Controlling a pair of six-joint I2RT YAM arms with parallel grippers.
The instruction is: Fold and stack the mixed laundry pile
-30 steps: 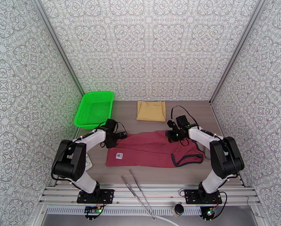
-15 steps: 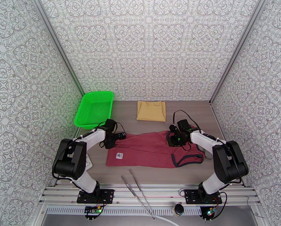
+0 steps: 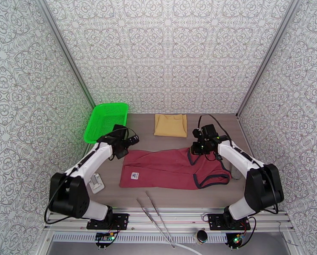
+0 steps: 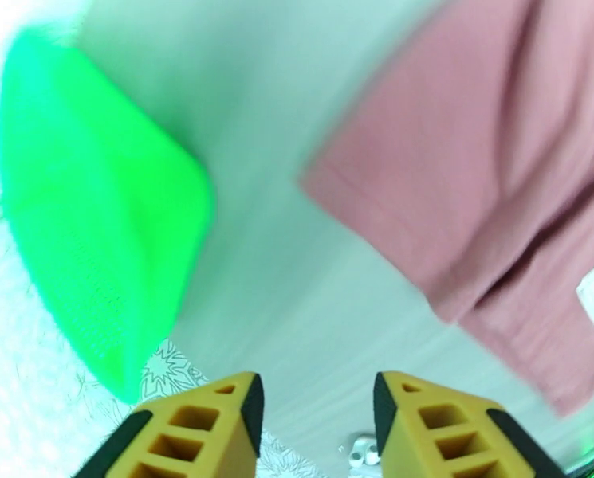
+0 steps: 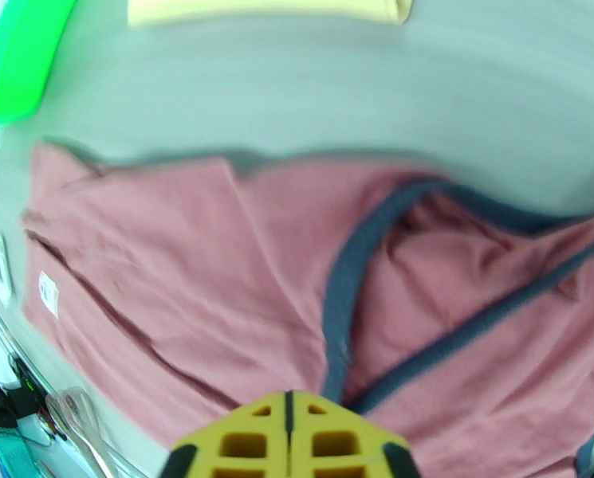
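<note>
The maroon tank top [image 3: 167,167] with navy trim lies spread flat mid-table, its white label [image 3: 135,175] near the front left corner. The tan cloth [image 3: 171,125] lies folded at the back. My left gripper [image 3: 132,142] hovers open just off the top's far left corner, with nothing between its fingers [image 4: 217,416]; the left wrist view shows bare table and that maroon corner [image 4: 472,177]. My right gripper [image 3: 195,149] is shut and empty above the navy neckline [image 5: 352,280]. Its closed yellow tips [image 5: 289,424] hang over the maroon fabric [image 5: 217,264], and the tan cloth [image 5: 265,5] lies beyond.
A bright green mesh basket [image 3: 106,123] stands at the back left, close to my left gripper. Metal tongs [image 3: 156,215] lie across the front edge. A small white object [image 3: 96,182] sits by the left arm. Patterned walls close in three sides.
Both grippers have lifted off the tank top and drawn back toward the far side. The left arm has stretched out; the right gripper has come up off the neckline and is closed.
</note>
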